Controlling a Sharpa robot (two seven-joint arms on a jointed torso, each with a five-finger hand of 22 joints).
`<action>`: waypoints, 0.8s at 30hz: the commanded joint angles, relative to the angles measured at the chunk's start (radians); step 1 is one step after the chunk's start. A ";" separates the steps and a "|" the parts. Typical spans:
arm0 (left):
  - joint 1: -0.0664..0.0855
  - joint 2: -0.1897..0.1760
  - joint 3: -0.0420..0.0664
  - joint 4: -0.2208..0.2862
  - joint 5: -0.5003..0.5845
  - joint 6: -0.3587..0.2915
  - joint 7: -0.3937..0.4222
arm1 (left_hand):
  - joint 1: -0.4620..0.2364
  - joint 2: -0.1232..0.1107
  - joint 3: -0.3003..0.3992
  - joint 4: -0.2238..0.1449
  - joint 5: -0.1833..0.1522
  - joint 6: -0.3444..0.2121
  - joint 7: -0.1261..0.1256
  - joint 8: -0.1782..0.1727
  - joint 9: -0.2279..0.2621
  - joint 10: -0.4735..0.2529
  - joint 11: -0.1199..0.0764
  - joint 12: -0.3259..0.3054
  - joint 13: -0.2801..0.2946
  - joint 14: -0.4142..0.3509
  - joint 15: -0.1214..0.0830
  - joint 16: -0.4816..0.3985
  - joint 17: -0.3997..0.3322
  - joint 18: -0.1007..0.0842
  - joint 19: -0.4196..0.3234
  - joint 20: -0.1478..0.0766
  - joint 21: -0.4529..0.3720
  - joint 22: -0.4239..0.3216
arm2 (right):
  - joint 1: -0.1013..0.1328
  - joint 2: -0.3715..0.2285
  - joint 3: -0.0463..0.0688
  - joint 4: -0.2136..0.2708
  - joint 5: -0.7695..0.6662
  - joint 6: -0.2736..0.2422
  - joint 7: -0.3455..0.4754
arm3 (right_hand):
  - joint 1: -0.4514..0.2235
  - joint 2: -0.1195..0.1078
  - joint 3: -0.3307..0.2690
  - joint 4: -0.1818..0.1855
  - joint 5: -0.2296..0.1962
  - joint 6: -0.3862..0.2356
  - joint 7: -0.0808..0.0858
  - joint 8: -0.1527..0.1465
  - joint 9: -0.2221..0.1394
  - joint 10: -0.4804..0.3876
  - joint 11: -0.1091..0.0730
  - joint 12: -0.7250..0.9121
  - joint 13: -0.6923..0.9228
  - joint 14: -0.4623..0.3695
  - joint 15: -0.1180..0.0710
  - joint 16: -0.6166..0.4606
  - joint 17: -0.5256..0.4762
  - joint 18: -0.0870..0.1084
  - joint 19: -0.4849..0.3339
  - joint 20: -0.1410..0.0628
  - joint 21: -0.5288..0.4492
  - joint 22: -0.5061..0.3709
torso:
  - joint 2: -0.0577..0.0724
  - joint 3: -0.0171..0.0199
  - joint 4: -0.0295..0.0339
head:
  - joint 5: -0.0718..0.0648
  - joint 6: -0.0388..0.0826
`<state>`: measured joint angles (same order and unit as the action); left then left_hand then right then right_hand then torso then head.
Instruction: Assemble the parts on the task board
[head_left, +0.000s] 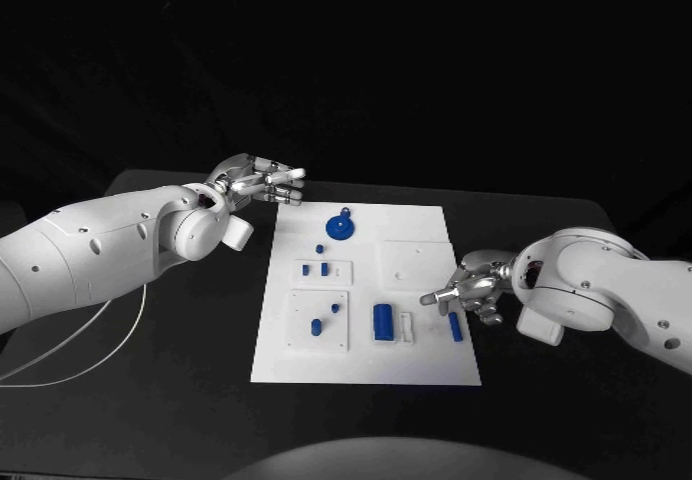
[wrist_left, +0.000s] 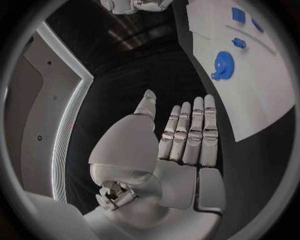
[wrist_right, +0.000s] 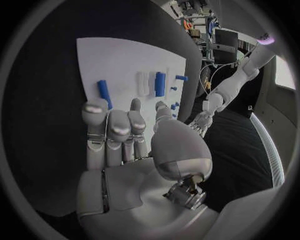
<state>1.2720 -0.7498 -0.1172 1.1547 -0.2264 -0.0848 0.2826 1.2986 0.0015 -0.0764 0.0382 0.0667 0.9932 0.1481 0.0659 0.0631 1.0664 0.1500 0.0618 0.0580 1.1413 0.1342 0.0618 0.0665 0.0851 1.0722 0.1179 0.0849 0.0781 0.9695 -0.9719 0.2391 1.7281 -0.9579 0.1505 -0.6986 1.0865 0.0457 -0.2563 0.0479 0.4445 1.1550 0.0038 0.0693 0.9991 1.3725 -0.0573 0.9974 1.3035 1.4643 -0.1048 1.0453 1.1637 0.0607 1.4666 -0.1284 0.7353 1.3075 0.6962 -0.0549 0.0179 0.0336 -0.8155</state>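
One white task board (head_left: 418, 365) lies on a black table (head_left: 173, 400).

Looks like a robotics lab, test-cell setup. I'm at a black table (head_left: 173, 400) with black backdrop ahead, nothing domestic anywhere. In front of me a white task board (head_left: 368, 360) with small blue parts (head_left: 384, 322) in recesses, a blue gear (head_left: 340, 226) among them: a bench fixture, not a product. A white cable (head_left: 87, 345) trails across the table by my left arm. My right wrist view catches cluttered shelving with equipment and a monitor (wrist_right: 224, 42) at the far side. My left wrist view shows a pale panel with a lit edge strip (wrist_left: 65, 125).
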 joint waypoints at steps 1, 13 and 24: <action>0.000 -0.001 0.001 0.004 -0.002 -0.002 0.012 | -0.004 0.000 -0.003 -0.002 0.004 0.004 0.006 0.000 0.001 0.000 0.000 -0.002 0.001 -0.007 0.000 0.001 0.001 -0.003 -0.004 0.006 -0.003 -0.001 | 0.001 -0.020 0.007 -0.010 -0.017 0.027 -0.001 | 0.015 0.001 0.000 -0.009 0.005 0.006 -0.001 -0.004 0.010 0.003 -0.006 0.000 0.000 -0.001 -0.009 0.004 -0.001 -0.006 0.054 -0.006 0.001 0.086 | 0.000 0.0007 -0.0005 | -0.008 0.001; 0.000 -0.002 0.001 0.005 -0.001 -0.001 0.013 | -0.004 -0.001 -0.003 -0.004 0.005 0.004 0.006 0.000 0.001 0.002 -0.001 -0.003 0.001 -0.006 0.000 0.001 0.001 -0.004 -0.004 0.005 -0.003 -0.001 | 0.000 -0.078 0.017 -0.012 -0.101 0.095 -0.014 | 0.064 -0.034 0.150 -0.081 0.034 0.002 -0.005 -0.006 -0.054 0.002 -0.007 -0.001 0.003 -0.001 -0.011 0.006 0.004 -0.010 0.053 -0.009 0.005 0.088 | 0.000 -0.0010 0.0004 | -0.026 0.003; 0.000 -0.002 0.000 0.006 -0.001 0.002 0.012 | -0.004 -0.001 -0.003 -0.004 0.005 0.004 0.006 0.000 0.001 0.002 -0.001 -0.003 0.001 -0.006 0.000 0.001 0.001 -0.004 -0.004 0.005 -0.003 -0.001 | -0.048 -0.053 0.012 -0.004 -0.211 0.091 -0.035 | 0.027 -0.057 0.219 -0.072 0.026 0.004 -0.004 -0.005 -0.051 0.002 -0.008 -0.004 0.002 -0.001 -0.010 0.003 0.003 -0.010 0.054 -0.008 0.004 0.088 | 0.001 -0.0005 0.0034 | -0.026 -0.001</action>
<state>1.2720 -0.7531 -0.1173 1.1577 -0.2266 -0.0860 0.2839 1.2986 0.0015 -0.0764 0.0382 0.0667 0.9932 0.1481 0.0660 0.0631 1.0664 0.1499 0.0618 0.0580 1.1414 0.1342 0.0618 0.0665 0.0851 1.0722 0.1179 0.0849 0.0781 0.9257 -1.0273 0.2517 1.7210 -1.0928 0.2185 -0.6994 1.1201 -0.0094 -0.0372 -0.0282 0.4754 1.1548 0.0040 0.0693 0.9476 1.3761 -0.0608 0.9974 1.3057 1.4633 -0.1112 1.0486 1.1669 0.0608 1.4666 -0.1284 0.7352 1.3075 0.6968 -0.0553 0.0203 0.0056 -0.8146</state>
